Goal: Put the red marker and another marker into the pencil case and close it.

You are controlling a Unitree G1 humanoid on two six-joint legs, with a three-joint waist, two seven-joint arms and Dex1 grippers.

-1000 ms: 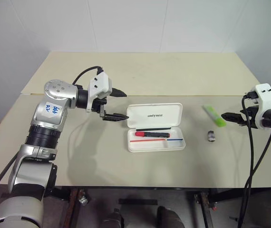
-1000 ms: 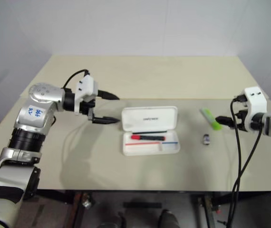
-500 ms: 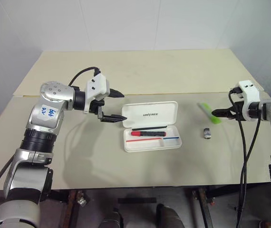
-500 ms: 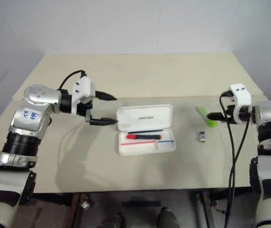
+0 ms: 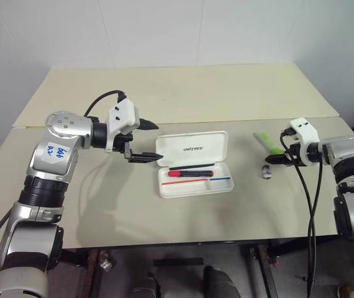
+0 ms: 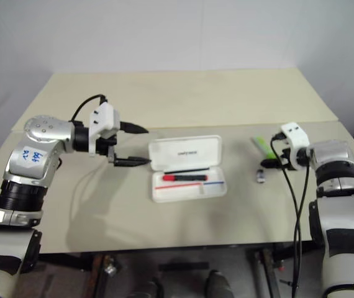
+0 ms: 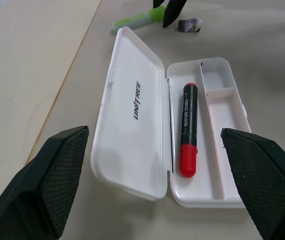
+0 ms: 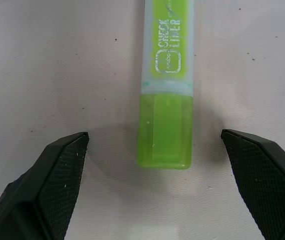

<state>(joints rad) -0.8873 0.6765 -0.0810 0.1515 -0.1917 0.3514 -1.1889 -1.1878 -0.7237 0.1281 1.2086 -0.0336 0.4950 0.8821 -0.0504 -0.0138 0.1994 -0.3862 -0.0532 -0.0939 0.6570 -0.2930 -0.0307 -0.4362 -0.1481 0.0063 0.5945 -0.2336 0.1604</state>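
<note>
The white pencil case (image 5: 192,149) lies open at the table's middle, lid flat behind the tray. The red marker (image 5: 189,173) rests inside the tray, also clear in the left wrist view (image 7: 188,131). My left gripper (image 5: 156,141) hovers open just left of the case, pointing at it. Right of the case lies the lime-green highlighter (image 5: 266,141). My right gripper (image 5: 274,158) is low at its near end. In the right wrist view the highlighter (image 8: 166,75) lies between the open fingers (image 8: 57,185), with gaps on both sides.
A small dark grey lump (image 5: 266,172) sits on the beige table (image 5: 133,205) just below the right gripper. A second board (image 5: 195,87) forms a seam behind the case. A black cable hangs from the right wrist over the table's front edge.
The whole view has shifted. My right gripper has come down and in toward the highlighter's near end. The left gripper holds its place beside the case.
</note>
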